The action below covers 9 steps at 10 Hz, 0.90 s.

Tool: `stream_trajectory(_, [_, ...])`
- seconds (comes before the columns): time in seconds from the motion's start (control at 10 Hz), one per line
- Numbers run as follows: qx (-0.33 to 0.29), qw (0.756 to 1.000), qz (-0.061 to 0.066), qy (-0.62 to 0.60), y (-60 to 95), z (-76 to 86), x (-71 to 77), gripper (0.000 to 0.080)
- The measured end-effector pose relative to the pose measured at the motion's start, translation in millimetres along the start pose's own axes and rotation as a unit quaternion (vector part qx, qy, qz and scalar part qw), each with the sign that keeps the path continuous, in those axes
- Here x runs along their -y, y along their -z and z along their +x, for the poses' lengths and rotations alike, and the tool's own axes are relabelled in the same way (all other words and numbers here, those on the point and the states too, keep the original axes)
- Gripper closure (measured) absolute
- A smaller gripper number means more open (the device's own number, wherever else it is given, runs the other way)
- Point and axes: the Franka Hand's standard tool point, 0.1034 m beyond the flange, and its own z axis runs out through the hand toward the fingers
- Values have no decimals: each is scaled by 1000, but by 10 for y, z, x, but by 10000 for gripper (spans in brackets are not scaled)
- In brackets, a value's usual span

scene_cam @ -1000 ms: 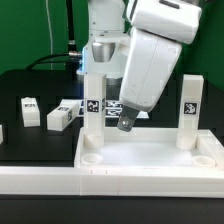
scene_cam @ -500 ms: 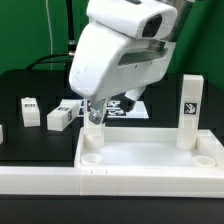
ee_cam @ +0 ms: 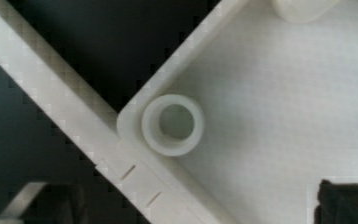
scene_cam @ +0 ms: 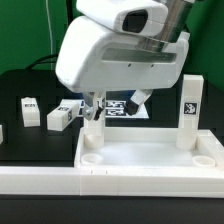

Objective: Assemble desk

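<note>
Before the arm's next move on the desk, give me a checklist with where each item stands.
1. Gripper open: ok.
2. Nothing between its fingers: ok, per the wrist view.
3. Upright leg on the exterior view's right stands on the desk slab: ok.
4. Second leg below the gripper fully seated: cannot tell, partly hidden.
5. Corner socket under the wrist empty: ok.
6. Loose legs lie off the slab: ok.
</note>
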Motion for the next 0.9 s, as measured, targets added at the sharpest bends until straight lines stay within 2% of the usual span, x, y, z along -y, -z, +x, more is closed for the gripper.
stream_trajectory(0.1, [-5,999,14,-46,-14,-128,-137,151])
stream_trajectory(0.2, [-7,996,18,-86,-30,-237,-244,151])
stream_trajectory(0.3, [-15,995,14,-97,-45,-315,-363,151])
stream_trajectory(0.4, [-15,991,15,-133,-85,-385,-406,151])
stream_trajectory(0.7, [-13,977,16,-214,-88,-362,-377,151])
stream_trajectory(0.8, [-12,976,21,-217,-93,-384,-384,151])
stream_trajectory(0.9, [-11,969,50,-242,-138,-545,-461,151])
